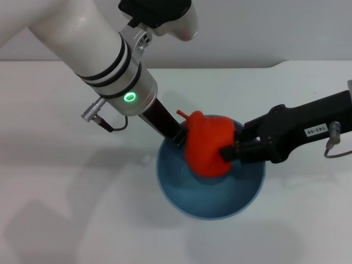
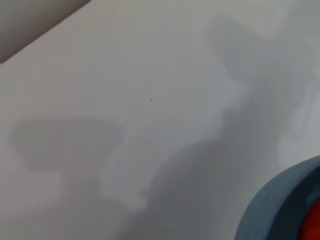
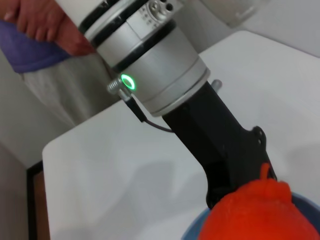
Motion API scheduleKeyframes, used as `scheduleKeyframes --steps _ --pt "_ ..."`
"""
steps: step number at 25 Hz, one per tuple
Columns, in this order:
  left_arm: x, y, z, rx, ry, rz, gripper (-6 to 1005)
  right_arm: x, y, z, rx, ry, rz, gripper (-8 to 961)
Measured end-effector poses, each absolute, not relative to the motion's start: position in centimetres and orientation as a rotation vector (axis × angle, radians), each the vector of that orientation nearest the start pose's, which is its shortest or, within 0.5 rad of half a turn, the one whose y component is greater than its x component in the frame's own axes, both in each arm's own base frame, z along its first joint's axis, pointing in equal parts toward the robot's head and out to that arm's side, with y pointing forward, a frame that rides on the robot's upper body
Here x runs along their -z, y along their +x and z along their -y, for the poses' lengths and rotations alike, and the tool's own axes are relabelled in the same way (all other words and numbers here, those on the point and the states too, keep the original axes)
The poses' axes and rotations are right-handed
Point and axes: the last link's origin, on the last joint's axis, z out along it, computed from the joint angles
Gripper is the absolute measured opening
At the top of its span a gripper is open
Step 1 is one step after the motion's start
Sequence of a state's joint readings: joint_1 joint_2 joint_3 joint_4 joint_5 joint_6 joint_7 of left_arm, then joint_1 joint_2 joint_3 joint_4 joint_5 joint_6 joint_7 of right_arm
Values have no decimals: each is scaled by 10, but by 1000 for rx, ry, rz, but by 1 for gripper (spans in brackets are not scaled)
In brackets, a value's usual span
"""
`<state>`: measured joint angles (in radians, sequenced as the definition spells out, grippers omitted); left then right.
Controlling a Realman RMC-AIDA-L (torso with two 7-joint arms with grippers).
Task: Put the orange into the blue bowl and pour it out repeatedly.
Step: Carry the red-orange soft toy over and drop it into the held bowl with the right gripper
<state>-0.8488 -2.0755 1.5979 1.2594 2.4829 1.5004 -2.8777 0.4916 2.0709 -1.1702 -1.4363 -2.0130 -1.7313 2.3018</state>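
Note:
The orange (image 1: 206,146) is bright orange-red with a small stem. It hangs over the inside of the light-blue bowl (image 1: 209,201), held by my right gripper (image 1: 225,149), which comes in from the right and is opening. My left gripper (image 1: 177,136) reaches down from the upper left and is shut on the bowl's far-left rim, partly hidden behind the fruit. The right wrist view shows the orange (image 3: 255,212) close up, with the left gripper (image 3: 225,182) behind it and a sliver of bowl rim (image 3: 192,232). The left wrist view catches the bowl's edge (image 2: 277,210) and a bit of orange (image 2: 312,227).
The bowl is held up above a white table (image 1: 66,209) whose far edge meets a pale wall. A grey plug and cable (image 1: 99,118) stick out of the left wrist. In the right wrist view a person's hand (image 3: 35,25) shows beyond the table's edge.

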Motion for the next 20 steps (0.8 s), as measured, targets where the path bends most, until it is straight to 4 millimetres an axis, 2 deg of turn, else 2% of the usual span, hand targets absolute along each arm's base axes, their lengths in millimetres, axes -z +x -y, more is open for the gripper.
scheduleKeyframes --steps 7,15,20 --pt "47 -90 -366 -473 -2647 917 0 -42 144 -315 -248 -2939 -816 331" --pt "47 -88 -367 -477 -2648 902 -1 -59 135 -306 -225 -2914 -798 334" --pt "48 -85 -367 -476 -2653 893 -1 -63 138 -308 -222 -2876 -843 403"
